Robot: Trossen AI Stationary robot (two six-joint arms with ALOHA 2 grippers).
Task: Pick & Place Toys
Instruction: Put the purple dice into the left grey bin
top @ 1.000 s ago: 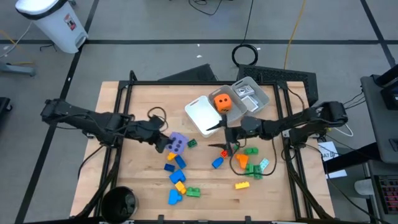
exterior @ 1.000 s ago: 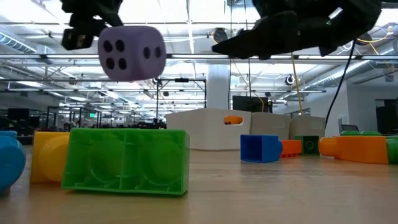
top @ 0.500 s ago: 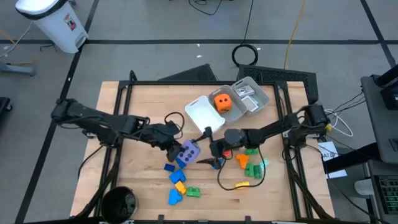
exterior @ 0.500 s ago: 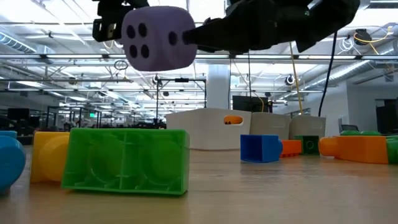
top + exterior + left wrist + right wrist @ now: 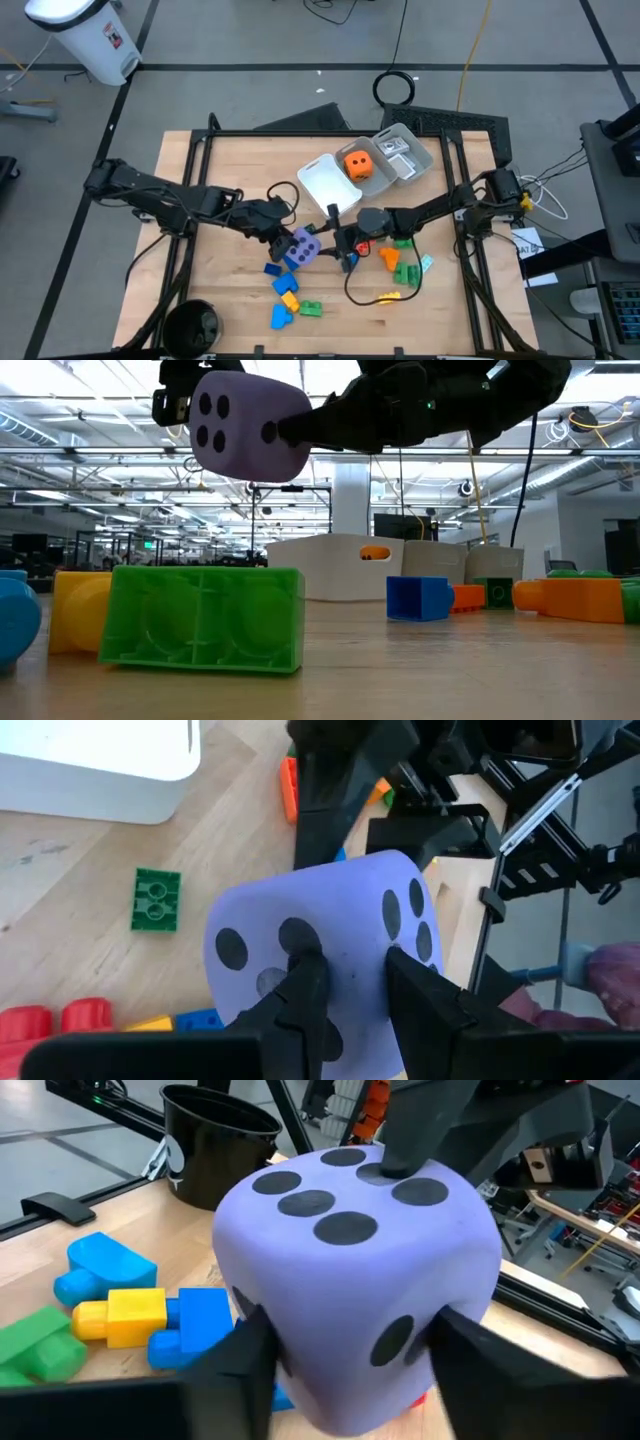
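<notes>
Purple die (image 5: 303,245) hanging in the air above the table (image 5: 220,200), clear of the wood, a short way out from the near corner of the white tray (image 5: 325,183). Pinched by the left tool (image 5: 290,238), fingers (image 5: 300,982) pressed into one dotted face, arm reaching in from the side away from the tray. Flanked on the opposite side by the right tool (image 5: 335,243), fingers (image 5: 240,1350) set against two faces of the same die, apparently gripping it too; how firmly, cannot tell. Seen level across the table, die well above the bricks, both dark arms meeting at it.

Below and beside the die, away from the tray: blue brick (image 5: 272,268), then a yellow-and-blue cluster (image 5: 287,292), then a green brick (image 5: 311,309) beside a light blue one nearest the table's front edge. Farther round, past the right tool: orange brick (image 5: 389,258) and green bricks (image 5: 406,270), with a yellow brick (image 5: 389,297) toward the front edge. Small green brick (image 5: 156,900) on the wood between die and tray, seen from the left wrist.

Orange die (image 5: 357,164) resting at the far side of the white tray, next to the clear tray (image 5: 403,152) holding pale cards.
</notes>
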